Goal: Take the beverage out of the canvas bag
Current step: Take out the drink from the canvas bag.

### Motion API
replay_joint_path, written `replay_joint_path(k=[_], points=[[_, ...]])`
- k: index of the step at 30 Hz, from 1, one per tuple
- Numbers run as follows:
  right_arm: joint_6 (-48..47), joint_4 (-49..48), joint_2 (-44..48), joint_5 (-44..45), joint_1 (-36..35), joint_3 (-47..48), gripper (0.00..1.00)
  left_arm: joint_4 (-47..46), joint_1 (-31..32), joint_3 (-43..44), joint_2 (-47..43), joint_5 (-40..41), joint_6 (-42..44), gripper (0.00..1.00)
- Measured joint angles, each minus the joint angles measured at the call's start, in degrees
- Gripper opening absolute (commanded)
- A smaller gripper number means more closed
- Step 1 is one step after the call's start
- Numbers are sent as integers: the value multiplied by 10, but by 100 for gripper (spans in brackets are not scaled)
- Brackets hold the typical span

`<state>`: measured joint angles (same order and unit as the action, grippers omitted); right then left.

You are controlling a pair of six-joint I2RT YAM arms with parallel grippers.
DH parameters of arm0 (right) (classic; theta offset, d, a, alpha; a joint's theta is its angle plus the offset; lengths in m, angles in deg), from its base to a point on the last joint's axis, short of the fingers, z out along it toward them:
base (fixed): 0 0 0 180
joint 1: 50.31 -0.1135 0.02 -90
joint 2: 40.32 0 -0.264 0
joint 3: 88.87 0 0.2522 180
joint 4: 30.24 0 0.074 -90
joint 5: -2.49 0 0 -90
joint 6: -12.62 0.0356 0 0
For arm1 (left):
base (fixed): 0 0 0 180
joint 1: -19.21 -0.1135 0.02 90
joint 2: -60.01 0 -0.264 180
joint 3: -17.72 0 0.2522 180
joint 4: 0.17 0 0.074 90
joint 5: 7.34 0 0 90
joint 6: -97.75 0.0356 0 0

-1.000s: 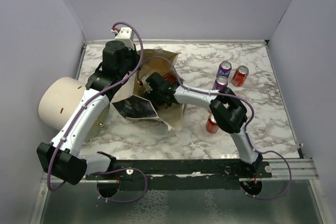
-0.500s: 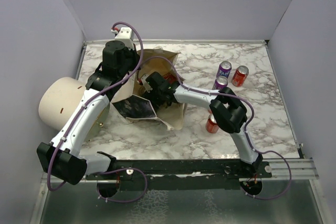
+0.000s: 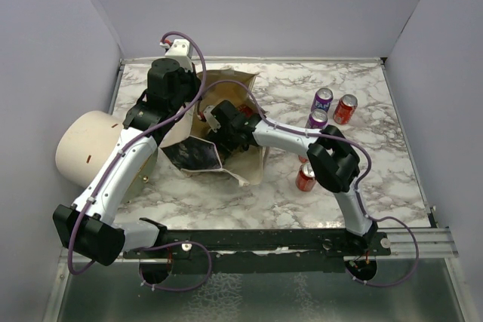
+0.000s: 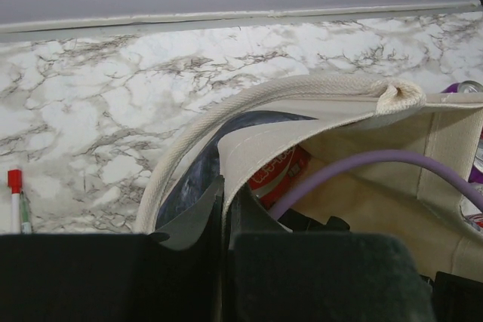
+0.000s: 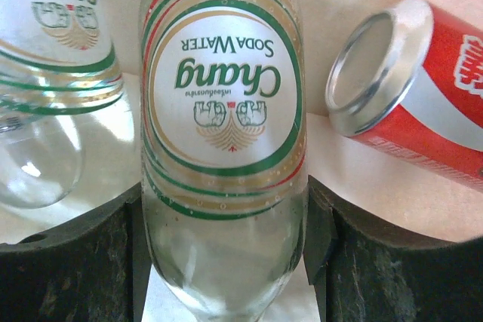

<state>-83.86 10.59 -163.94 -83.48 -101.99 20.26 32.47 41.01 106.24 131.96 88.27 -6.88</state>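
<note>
The bottle of soda water (image 5: 223, 133) lies inside the canvas bag (image 3: 253, 165), label facing the right wrist camera, on the pale cloth lining. The right end effector (image 5: 224, 216) pinches it: one finger (image 5: 83, 254) presses each side of the clear body. Just left of it lies a second bottle (image 5: 45, 73) with the same label, and to the right a red can (image 5: 423, 103) lies on its side with its silver end towards the bottle.

The bag stands on the marble bench (image 3: 385, 164), mouth gaping, with its black printed panel (image 3: 195, 154) towards the arms' bases. The left end effector (image 4: 225, 203) is pressed together on the bag's rim, with the cloth edge running between its fingers. A loop handle (image 4: 226, 115) arches beside it, and a purple cable (image 4: 377, 165) crosses the opening.

Compared with a second ago, the right arm's wrist sits a little higher. Its elbow (image 3: 336, 160) has swung slightly to the right, so the near red can (image 3: 306, 177) shows more fully. The left arm and the bag look unchanged.

Farther right on the bench stand two purple cans (image 3: 323, 99) and a far red can (image 3: 346, 108). A cream cylinder (image 3: 87, 147) lies at the left edge.
</note>
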Motion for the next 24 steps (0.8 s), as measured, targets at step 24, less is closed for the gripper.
replay_joint_path(k=[24], points=[[16,8,111,-44,0,-54,2,0,0,0,-1,1,0,0]])
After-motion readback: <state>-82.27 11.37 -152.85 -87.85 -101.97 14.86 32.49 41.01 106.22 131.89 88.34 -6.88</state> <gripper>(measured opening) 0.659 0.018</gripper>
